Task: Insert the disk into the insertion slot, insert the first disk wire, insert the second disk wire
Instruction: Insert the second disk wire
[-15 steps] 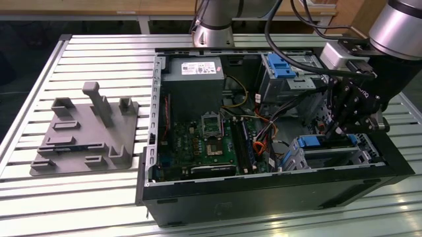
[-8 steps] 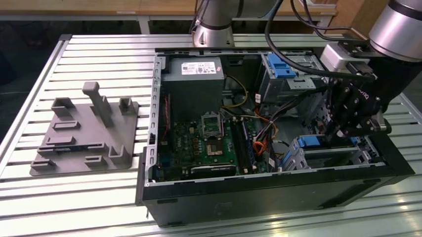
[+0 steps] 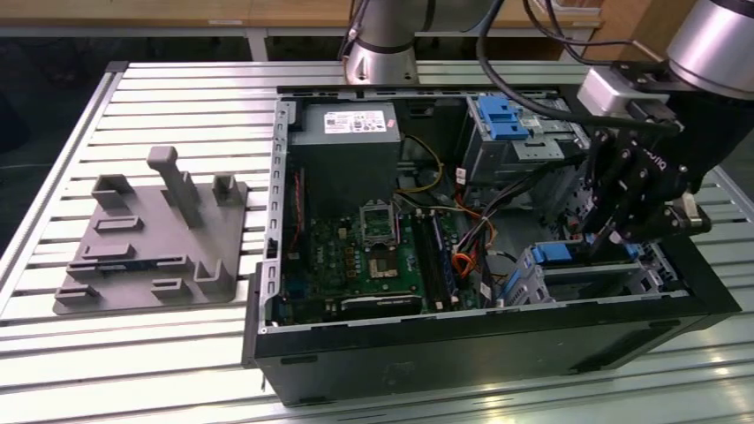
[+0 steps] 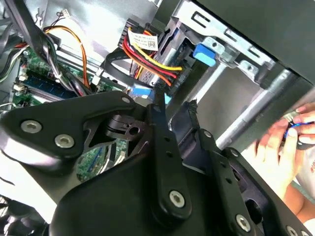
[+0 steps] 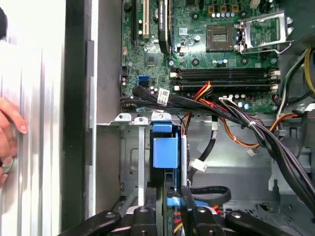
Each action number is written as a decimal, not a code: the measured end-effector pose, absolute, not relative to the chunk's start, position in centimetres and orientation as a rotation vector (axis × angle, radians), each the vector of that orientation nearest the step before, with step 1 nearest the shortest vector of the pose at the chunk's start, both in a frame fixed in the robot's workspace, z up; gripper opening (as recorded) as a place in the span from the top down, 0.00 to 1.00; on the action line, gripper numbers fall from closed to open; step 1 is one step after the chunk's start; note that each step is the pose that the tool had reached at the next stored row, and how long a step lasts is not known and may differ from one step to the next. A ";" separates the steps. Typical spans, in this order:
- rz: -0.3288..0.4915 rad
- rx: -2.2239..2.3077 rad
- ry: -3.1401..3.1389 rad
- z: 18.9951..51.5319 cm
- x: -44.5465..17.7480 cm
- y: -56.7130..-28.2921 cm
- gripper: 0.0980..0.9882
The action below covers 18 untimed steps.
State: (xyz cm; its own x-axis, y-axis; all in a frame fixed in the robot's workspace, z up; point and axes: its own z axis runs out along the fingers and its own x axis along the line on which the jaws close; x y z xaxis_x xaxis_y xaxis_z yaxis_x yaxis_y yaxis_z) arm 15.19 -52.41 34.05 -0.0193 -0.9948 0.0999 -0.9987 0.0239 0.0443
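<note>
The disk, in its blue carrier (image 3: pixel 554 254) (image 5: pixel 165 152), lies inside the insertion slot (image 3: pixel 642 281), the low silver cage (image 5: pixel 129 157) at the case's near corner on the exterior view's right. My gripper (image 3: pixel 603 240) hangs right over that cage. In the first wrist view its fingers (image 5: pixel 189 199) stand close together on a small blue piece at the disk's end. A bundle of red, yellow and black disk wires (image 4: pixel 150 61) runs down to the fingertips (image 4: pixel 160 101). The gripper is part open near that wire's plug, though the plug itself is mostly hidden.
The green motherboard (image 3: pixel 365 256), the power supply (image 3: pixel 348 132) and a taller metal bay with a blue latch (image 3: pixel 501 119) share the black case. Loose cables (image 5: pixel 236 118) cross beside the cage. A grey fixture (image 3: pixel 154 238) lies outside. A person's hand (image 4: pixel 280 142) (image 5: pixel 10 130) rests near the case wall.
</note>
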 end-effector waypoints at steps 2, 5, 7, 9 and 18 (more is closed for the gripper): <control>0.058 2.125 -2.172 35.0 15.2 -52.4 0.74; 0.059 2.125 -2.172 36.3 15.2 -52.4 0.74; 0.059 2.125 -2.172 36.8 15.2 -52.4 0.74; 0.059 2.125 -2.172 36.8 15.2 -52.4 0.74; 0.059 2.125 -2.172 36.8 15.2 -52.4 0.90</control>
State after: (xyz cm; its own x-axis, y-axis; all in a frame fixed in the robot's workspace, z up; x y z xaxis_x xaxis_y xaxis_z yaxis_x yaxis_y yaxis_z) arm 15.19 -52.36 36.77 -0.0194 -0.9948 0.1004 -0.9988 0.0239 0.0438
